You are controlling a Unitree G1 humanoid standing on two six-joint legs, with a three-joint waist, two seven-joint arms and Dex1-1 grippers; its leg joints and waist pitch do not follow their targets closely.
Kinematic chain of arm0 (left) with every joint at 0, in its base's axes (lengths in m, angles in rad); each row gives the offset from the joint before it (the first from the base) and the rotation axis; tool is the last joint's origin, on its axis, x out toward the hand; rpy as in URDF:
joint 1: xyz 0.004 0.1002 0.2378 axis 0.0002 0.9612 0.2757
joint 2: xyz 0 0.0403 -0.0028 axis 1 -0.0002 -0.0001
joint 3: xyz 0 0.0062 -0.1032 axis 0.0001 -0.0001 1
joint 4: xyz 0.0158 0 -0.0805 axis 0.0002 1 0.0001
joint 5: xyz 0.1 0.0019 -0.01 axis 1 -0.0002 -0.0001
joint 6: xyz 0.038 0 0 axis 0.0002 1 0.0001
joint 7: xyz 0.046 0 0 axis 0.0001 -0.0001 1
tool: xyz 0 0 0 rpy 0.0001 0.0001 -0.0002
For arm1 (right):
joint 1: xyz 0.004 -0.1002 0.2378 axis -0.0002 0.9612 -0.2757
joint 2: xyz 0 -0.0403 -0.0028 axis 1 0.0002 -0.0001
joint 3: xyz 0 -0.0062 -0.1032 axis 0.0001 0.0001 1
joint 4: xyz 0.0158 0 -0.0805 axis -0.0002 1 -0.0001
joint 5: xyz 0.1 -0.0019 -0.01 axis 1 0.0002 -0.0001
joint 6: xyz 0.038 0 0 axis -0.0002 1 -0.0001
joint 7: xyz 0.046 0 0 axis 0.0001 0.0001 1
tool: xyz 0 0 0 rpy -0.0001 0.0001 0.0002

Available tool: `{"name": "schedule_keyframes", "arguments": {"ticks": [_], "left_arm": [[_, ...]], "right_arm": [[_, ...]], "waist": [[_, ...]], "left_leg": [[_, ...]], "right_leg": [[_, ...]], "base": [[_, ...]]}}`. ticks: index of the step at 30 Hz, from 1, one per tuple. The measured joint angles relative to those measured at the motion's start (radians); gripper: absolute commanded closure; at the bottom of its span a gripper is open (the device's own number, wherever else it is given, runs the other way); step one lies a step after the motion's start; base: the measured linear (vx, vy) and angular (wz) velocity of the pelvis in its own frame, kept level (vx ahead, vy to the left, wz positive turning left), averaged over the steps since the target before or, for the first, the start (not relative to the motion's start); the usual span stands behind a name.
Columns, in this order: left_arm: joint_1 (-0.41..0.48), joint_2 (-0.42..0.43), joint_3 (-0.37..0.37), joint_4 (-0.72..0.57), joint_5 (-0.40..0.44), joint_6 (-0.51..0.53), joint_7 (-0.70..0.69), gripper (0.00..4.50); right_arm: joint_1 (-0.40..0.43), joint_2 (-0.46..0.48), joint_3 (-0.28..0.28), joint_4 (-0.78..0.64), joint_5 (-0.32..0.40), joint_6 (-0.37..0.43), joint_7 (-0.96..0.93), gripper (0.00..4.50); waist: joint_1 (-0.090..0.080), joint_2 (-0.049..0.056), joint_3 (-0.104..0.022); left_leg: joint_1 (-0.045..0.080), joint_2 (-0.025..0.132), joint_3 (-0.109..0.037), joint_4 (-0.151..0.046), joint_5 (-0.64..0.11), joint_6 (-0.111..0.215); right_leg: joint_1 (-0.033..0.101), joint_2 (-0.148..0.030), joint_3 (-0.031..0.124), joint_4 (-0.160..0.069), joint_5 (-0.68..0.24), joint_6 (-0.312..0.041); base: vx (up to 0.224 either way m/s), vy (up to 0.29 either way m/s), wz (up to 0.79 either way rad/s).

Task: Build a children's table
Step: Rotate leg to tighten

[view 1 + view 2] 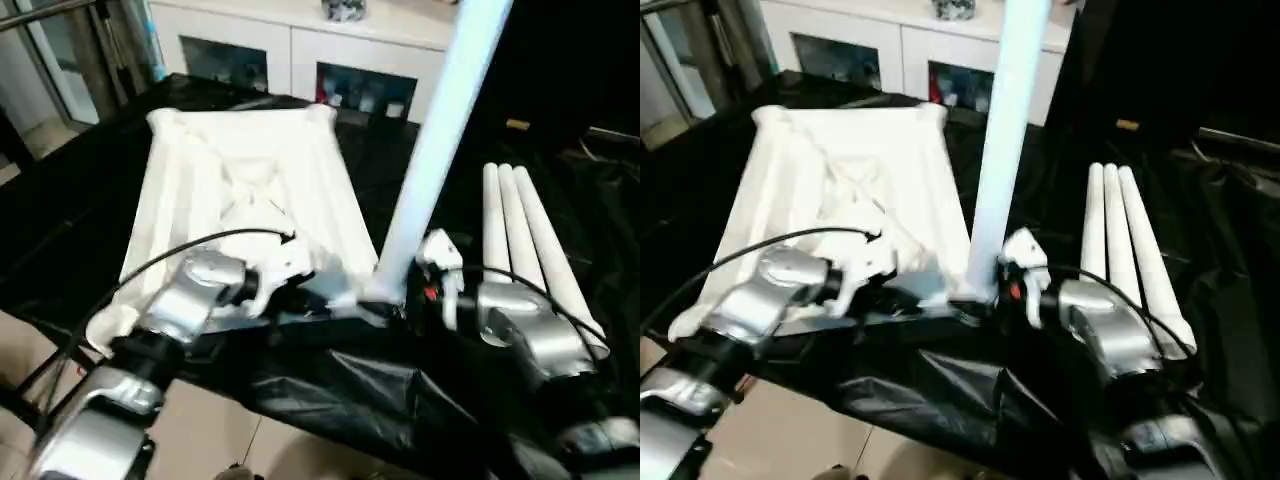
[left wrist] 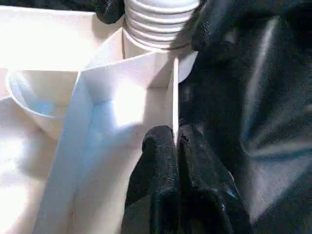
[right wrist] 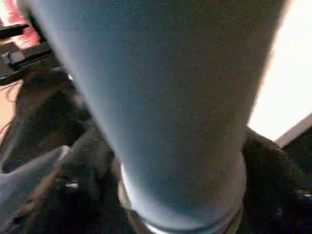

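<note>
The children's table top (image 1: 250, 170) lies upside down on the black-covered bench, ribbed underside up. One white leg (image 1: 430, 150) stands upright in its near right corner socket, and its threaded end (image 2: 156, 19) sits at the socket's mouth. My left gripper (image 2: 175, 141) is shut on the thin rim wall of the top, just beside that corner. My right gripper (image 1: 398, 300) is shut on the base of the upright leg, with a black finger (image 2: 214, 24) on each side of the threads. Three more legs (image 1: 525, 230) lie side by side to the right.
A white cabinet (image 1: 300, 40) with glass-fronted compartments stands behind the bench. Black sheeting (image 1: 330, 390) hangs over the near edge, with bare floor below. Cables run along both silver forearms.
</note>
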Motion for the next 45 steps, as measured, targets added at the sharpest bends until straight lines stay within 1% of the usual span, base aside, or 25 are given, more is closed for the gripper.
{"name": "schedule_keyframes", "arguments": {"ticks": [1,3,4,7,11,13,15,16,18,20,23,25,29,30,31,32,33,34,35,37,38,39,42,44,45], "left_arm": [[0.000,0.001,0.000,0.000,0.000,0.000,-0.002,4.50],[0.000,0.000,-0.002,0.000,0.000,0.000,-0.005,4.50],[0.000,0.000,-0.003,0.000,0.000,0.000,-0.007,4.50],[0.000,0.000,-0.003,0.000,0.000,0.000,-0.007,4.50],[0.000,-0.008,0.001,0.008,0.004,0.001,0.023,4.50],[-0.004,-0.025,0.016,0.028,0.011,0.008,0.069,4.50],[-0.025,-0.059,0.031,0.067,0.024,0.023,0.144,4.50],[-0.036,-0.074,0.034,0.080,0.032,0.029,0.173,4.50],[-0.073,-0.131,0.047,0.135,0.053,0.051,0.279,4.50],[-0.087,-0.163,0.050,0.159,0.060,0.064,0.344,4.50],[-0.115,-0.217,0.061,0.203,0.080,0.080,0.454,4.50],[-0.125,-0.240,0.066,0.217,0.088,0.087,0.497,4.50],[-0.125,-0.242,0.070,0.219,0.088,0.087,0.499,4.50],[-0.125,-0.241,0.070,0.219,0.088,0.087,0.499,4.50],[-0.125,-0.241,0.070,0.219,0.088,0.087,0.498,4.50],[-0.125,-0.239,0.069,0.219,0.088,0.087,0.493,4.50],[-0.123,-0.230,0.067,0.215,0.088,0.083,0.479,4.50],[-0.120,-0.221,0.067,0.209,0.088,0.080,0.465,4.50],[-0.116,-0.213,0.067,0.204,0.088,0.075,0.452,4.50],[-0.104,-0.201,0.065,0.185,0.088,0.063,0.421,4.50],[-0.101,-0.194,0.065,0.178,0.088,0.061,0.409,4.50],[-0.091,-0.179,0.061,0.158,0.084,0.058,0.377,4.50],[-0.059,-0.139,0.053,0.112,0.074,0.037,0.289,4.50],[-0.048,-0.122,0.046,0.098,0.066,0.023,0.244,4.50],[-0.044,-0.115,0.041,0.092,0.063,0.019,0.217,4.50]], "right_arm": [[0.000,0.000,0.000,0.000,0.003,0.004,0.000,1.13],[0.001,0.001,0.001,-0.001,0.007,0.016,0.000,1.32],[0.001,0.001,0.001,-0.004,0.007,0.022,0.000,1.32],[0.004,0.008,0.001,-0.008,0.007,0.026,-0.001,1.63],[0.005,0.032,-0.012,-0.003,0.004,0.033,-0.051,1.72],[-0.008,0.070,-0.034,0.037,-0.012,0.019,-0.128,1.74],[-0.046,0.125,-0.068,0.106,-0.028,-0.005,-0.255,1.74],[-0.061,0.143,-0.081,0.133,-0.034,-0.013,-0.308,1.75],[-0.122,0.211,-0.135,0.230,-0.038,-0.033,-0.471,1.76],[-0.151,0.243,-0.161,0.281,-0.038,-0.050,-0.567,1.76],[-0.219,0.298,-0.211,0.379,-0.038,-0.069,-0.731,1.76],[-0.252,0.317,-0.226,0.428,-0.049,-0.091,-0.795,1.76],[-0.261,0.323,-0.227,0.454,-0.059,-0.125,-0.799,1.76],[-0.264,0.323,-0.229,0.462,-0.058,-0.130,-0.795,1.41],[-0.267,0.323,-0.233,0.468,-0.057,-0.132,-0.790,1.20],[-0.268,0.323,-0.236,0.469,-0.056,-0.132,-0.783,1.20],[-0.267,0.323,-0.236,0.471,-0.056,-0.136,-0.761,1.04],[-0.267,0.323,-0.236,0.471,-0.056,-0.137,-0.739,1.04],[-0.265,0.321,-0.236,0.472,-0.057,-0.140,-0.719,0.87],[-0.262,0.311,-0.230,0.472,-0.059,-0.144,-0.674,0.87],[-0.261,0.307,-0.223,0.471,-0.060,-0.149,-0.654,0.87],[-0.237,0.280,-0.194,0.438,-0.062,-0.153,-0.592,0.87],[-0.174,0.223,-0.142,0.356,-0.061,-0.151,-0.432,0.87],[-0.142,0.190,-0.118,0.311,-0.061,-0.149,-0.352,0.87],[-0.120,0.166,-0.107,0.275,-0.059,-0.134,-0.301,0.87]], "waist": [[0.000,0.000,0.000],[0.002,0.000,0.000],[0.003,0.000,0.000],[0.006,0.000,0.000],[0.004,0.000,0.000],[-0.002,0.000,0.000],[-0.018,0.000,0.000],[-0.023,0.000,0.000],[-0.033,0.000,0.000],[-0.035,0.001,0.000],[-0.036,0.002,-0.001],[-0.037,0.002,-0.001],[-0.036,0.003,-0.001],[-0.037,0.003,-0.001],[-0.038,0.003,-0.001],[-0.038,0.003,-0.001],[-0.040,0.002,-0.001],[-0.042,0.002,-0.001],[-0.042,0.002,-0.001],[-0.038,0.003,-0.001],[-0.037,0.003,-0.001],[-0.034,0.003,-0.001],[-0.028,0.003,-0.001],[-0.020,0.004,0.000],[-0.015,0.004,0.000]], "left_leg": [[0.000,0.000,0.000,0.000,0.000,0.000],[0.000,0.000,0.000,0.000,0.000,0.000],[0.000,0.000,0.000,0.000,0.000,0.000],[0.000,0.000,0.000,0.000,0.000,0.000],[0.001,0.000,0.000,0.000,0.000,0.000],[0.002,0.001,0.000,0.001,0.000,-0.003],[0.002,0.001,0.000,0.002,0.000,-0.006],[0.002,0.001,0.000,0.002,0.001,-0.006],[0.003,0.001,0.000,0.002,0.003,-0.006],[0.003,0.001,0.000,0.001,0.004,-0.006],[0.003,0.001,0.000,0.002,0.005,-0.005],[0.002,0.001,0.000,0.002,0.005,-0.005],[0.002,0.001,0.000,0.001,0.005,-0.005],[0.002,0.001,0.000,0.001,0.005,-0.005],[0.002,0.001,0.000,0.001,0.005,-0.005],[0.002,0.001,0.000,0.001,0.005,-0.005],[0.001,0.001,0.000,0.001,0.005,-0.005],[0.000,0.001,0.000,0.001,0.005,-0.005],[-0.001,0.001,0.000,0.001,0.005,-0.005],[0.000,0.001,0.000,0.000,0.005,-0.005],[0.000,0.002,0.000,0.000,0.005,-0.005],[-0.001,0.002,0.000,0.000,0.005,-0.004],[-0.002,0.002,0.000,-0.001,0.007,0.001],[-0.002,0.003,0.000,-0.001,0.007,0.001],[-0.002,0.002,0.000,-0.001,0.008,0.001]], "right_leg": [[0.000,0.000,0.000,0.000,0.000,0.000],[0.000,0.000,0.000,0.000,0.000,0.000],[0.000,0.000,0.000,0.000,0.000,0.000],[0.000,0.000,0.000,0.000,0.000,0.000],[0.001,0.000,0.000,0.001,0.000,0.000],[0.002,0.000,0.000,0.001,0.002,0.000],[0.002,0.000,0.000,0.000,0.005,0.000],[0.002,0.000,0.000,-0.001,0.006,0.000],[0.001,0.000,0.000,-0.001,0.008,0.002],[0.002,0.000,0.000,-0.002,0.008,0.004],[0.002,0.000,0.000,-0.002,0.010,0.002],[0.002,0.000,0.000,-0.002,0.011,0.000],[0.003,0.000,0.000,-0.003,0.011,0.000],[0.002,0.000,0.000,-0.002,0.011,0.000],[0.002,0.000,0.000,-0.002,0.011,0.000],[0.002,0.000,0.000,-0.002,0.011,0.000],[0.002,0.000,0.000,-0.002,0.011,0.000],[0.001,0.000,-0.001,-0.002,0.011,0.000],[0.001,0.000,-0.001,-0.002,0.011,0.000],[0.000,0.000,-0.002,-0.003,0.011,0.000],[-0.001,0.000,-0.003,-0.003,0.011,0.000],[-0.001,0.000,-0.004,-0.004,0.011,0.000],[-0.001,-0.001,-0.005,-0.005,0.011,-0.001],[-0.001,-0.002,-0.006,-0.005,0.011,-0.001],[-0.001,-0.002,-0.007,-0.005,0.011,-0.001]], "base": [[0.000,0.000,0.00],[0.000,0.000,0.00],[0.000,0.000,0.00],[0.000,0.000,0.00],[0.000,0.000,0.00],[0.000,0.000,0.00],[0.000,0.000,0.00],[0.000,0.000,0.00],[0.000,0.000,0.00],[0.000,0.000,0.00],[0.000,0.000,0.00],[0.000,0.000,0.00],[0.000,0.000,0.00],[0.000,0.000,0.00],[0.000,0.000,0.00],[0.000,0.000,0.00],[0.000,0.000,0.00],[0.000,0.000,0.00],[0.000,0.000,0.00],[0.000,0.000,0.00],[0.000,0.000,0.00],[0.000,0.000,0.00],[0.000,0.000,0.00],[0.000,0.000,0.00],[0.000,0.000,0.00]]}}
